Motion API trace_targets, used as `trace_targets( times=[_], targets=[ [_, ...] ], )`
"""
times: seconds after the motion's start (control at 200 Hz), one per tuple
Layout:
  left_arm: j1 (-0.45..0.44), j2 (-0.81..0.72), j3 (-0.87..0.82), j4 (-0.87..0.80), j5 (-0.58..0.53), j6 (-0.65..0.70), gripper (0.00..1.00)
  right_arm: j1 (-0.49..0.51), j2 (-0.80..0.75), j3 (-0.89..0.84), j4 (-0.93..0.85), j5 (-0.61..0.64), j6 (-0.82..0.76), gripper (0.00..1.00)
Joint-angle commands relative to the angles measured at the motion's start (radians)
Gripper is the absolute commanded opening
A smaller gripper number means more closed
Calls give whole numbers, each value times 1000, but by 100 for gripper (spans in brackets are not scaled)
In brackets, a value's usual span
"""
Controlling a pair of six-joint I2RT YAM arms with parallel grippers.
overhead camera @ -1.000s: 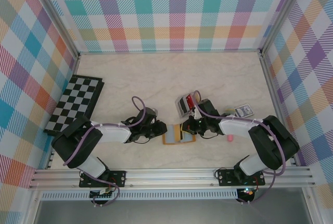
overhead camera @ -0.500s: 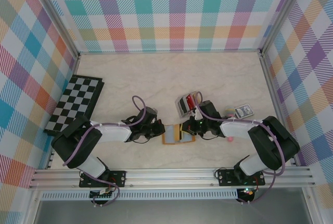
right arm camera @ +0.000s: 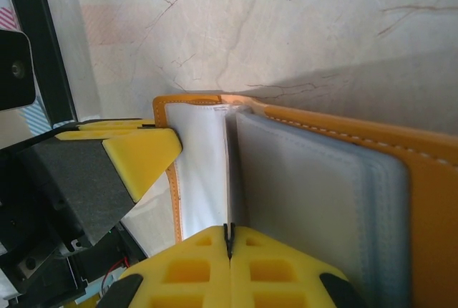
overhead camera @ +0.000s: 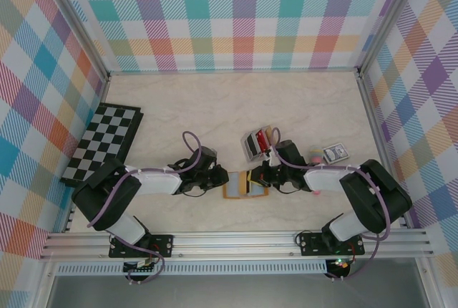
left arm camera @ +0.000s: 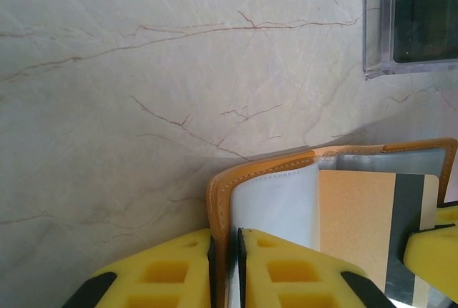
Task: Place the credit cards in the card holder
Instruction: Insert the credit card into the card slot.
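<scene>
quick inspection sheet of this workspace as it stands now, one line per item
surface: pale marbled table, nothing spilled that I can see
job's things: card holder lying open between the arms, tan card with a dark stripe in it; more cards standing in the grey rack
clutter: chessboard at the left edge; patterned box and pink cylinder on the right
hands: left hand shut on the holder's orange edge; right hand shut on a thin inner leaf
cables: purple cable looped over each arm
surroundings: checked walls on three sides, aluminium rail in front
</scene>
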Motion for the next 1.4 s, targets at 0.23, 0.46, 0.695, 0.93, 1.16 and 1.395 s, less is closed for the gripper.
trace_targets(
  times=[0.23,0.46,0.695,0.93,1.16,1.395],
  targets=[
    [-9,52,-3,-140,-66,4,2,-31,-21,-19,-13,-103,-42,0],
    [-9,60,-3,-105,-41,6,11,-32,47,16,21,-124,-46,1],
    [-10,49,-3,-98,-35,12,18,-9,91,52,18,-101,-53,3],
    [-11,18,-17,-90,-38,18,24,1,96,49,-10,-20,-67,4],
    [-10,17,-32,-67,-30,15,28,48,111,90,-43,-4,-69,9],
    [-13,25,-29,-70,-31,13,29,90,92,137,-159,97,-87,13]
  ],
)
